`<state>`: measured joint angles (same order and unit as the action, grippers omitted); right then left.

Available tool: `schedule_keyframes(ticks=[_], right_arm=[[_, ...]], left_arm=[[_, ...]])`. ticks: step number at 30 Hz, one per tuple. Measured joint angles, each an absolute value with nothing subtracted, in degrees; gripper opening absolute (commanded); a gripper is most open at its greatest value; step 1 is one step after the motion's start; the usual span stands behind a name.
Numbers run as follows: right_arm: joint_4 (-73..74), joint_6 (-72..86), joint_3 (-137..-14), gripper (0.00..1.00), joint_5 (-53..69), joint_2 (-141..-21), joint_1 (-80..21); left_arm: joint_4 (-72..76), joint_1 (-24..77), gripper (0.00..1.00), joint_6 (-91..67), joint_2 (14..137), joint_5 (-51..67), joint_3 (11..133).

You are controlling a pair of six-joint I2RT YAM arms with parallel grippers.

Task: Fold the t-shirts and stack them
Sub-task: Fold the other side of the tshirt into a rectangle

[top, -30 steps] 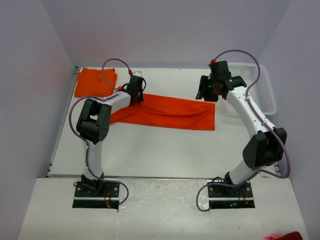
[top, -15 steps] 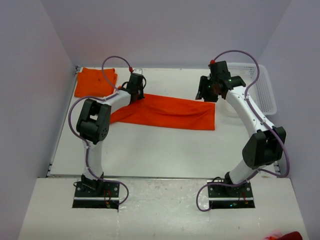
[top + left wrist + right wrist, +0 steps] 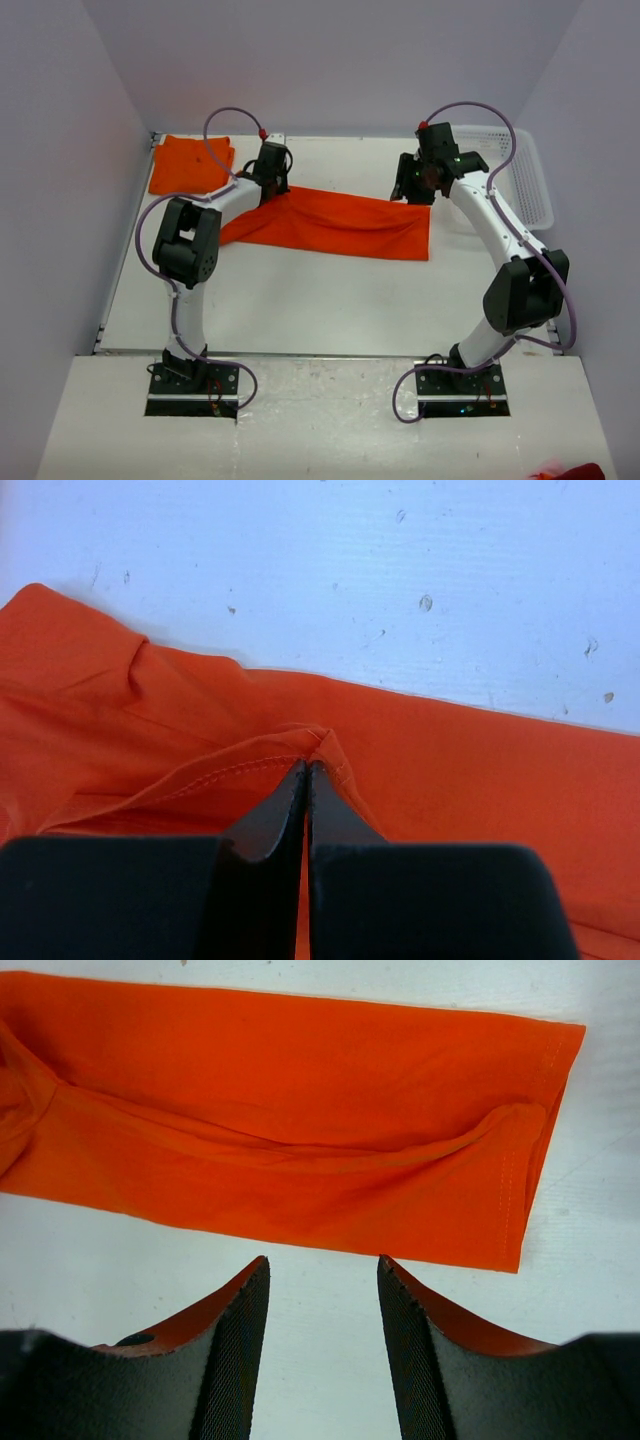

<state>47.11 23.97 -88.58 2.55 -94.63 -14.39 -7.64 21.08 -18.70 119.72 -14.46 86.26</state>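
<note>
On the white table (image 3: 330, 290), which fills most of the top view, a long t-shirt (image 3: 345, 225) lies as an orange band across the middle, running from my left arm to my right. At the far right edge stands a white lattice basket (image 3: 528, 185), well apart from the cloth. In the far left corner rests a folded t-shirt (image 3: 190, 165), a compact orange rectangle lying flat, just beyond the long t-shirt's left end.

My left gripper (image 3: 307, 777) is clenched, its jaws pressed together on a small peak of the long t-shirt's stitched edge, which tents up to the tips. My right gripper (image 3: 320, 1270) is released, jaws parted and holding nothing, poised over bare table just beside the long t-shirt's right end, where the hemmed edge shows a shallow wrinkle.
</note>
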Motion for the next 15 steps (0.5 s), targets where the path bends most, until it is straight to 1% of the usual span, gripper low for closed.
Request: schedule_keyframes(ticks=[15], right_arm=[[47.1,24.0,-88.6,0.49,2.5,-94.8,-14.4]], left_arm=[[-7.1,21.1,0.00,-18.2,119.5,-15.8,87.7]])
